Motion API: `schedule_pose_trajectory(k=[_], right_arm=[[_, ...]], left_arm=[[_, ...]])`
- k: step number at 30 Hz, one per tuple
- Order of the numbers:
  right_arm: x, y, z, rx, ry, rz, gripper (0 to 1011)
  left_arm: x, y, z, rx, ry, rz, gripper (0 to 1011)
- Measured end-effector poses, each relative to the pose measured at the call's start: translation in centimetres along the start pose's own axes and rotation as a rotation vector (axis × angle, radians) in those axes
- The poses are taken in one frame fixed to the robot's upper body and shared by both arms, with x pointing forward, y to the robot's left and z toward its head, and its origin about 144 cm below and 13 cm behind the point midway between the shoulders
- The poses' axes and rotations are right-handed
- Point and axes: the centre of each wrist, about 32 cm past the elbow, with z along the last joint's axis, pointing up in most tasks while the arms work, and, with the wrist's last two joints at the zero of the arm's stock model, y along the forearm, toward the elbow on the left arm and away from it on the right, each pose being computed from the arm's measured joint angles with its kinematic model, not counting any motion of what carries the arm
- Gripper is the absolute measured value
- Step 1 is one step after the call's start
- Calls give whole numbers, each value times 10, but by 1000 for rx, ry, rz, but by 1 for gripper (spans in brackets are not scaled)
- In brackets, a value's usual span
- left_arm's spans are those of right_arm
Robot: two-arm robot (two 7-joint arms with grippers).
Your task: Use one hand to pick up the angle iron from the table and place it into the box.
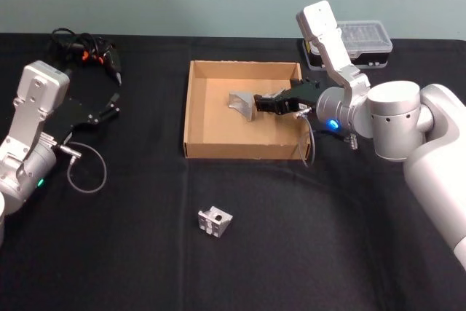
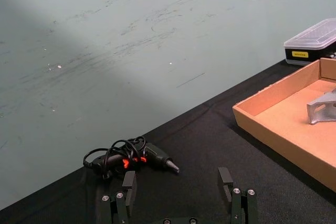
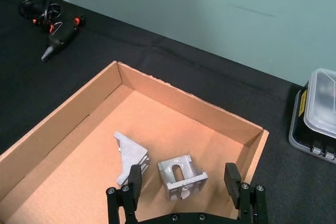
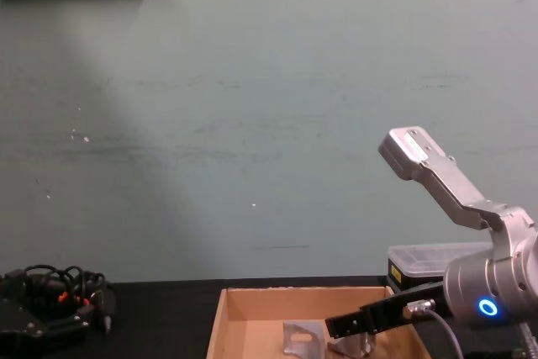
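Tan box (image 1: 244,151), black table (image 1: 138,253), silver angle iron (image 1: 214,223)

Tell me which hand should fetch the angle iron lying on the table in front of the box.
Right, probably. The right hand hangs open over the box, and the loose angle iron lies in front of that box. The left hand waits farther off at the left of the table.

Before you, the black table (image 1: 131,253) carries the tan cardboard box (image 1: 240,151) at centre, one loose angle iron (image 1: 214,222) lying nearer you and apart from its front wall, a cabled black tool (image 1: 93,50) at far left, and a clear-lidded case (image 1: 364,36) at far right.
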Motion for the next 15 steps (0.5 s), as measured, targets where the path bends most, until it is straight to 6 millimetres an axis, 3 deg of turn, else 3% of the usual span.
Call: schedule_pose_trajectory(k=[7,15], right_arm=[[-1,-11,-1,92,2,7,1002],[-3,-44,1,232,38,87,1002]], left_arm=[[0,0,0,0,0,0,1011],[0,0,0,0,0,0,1011]])
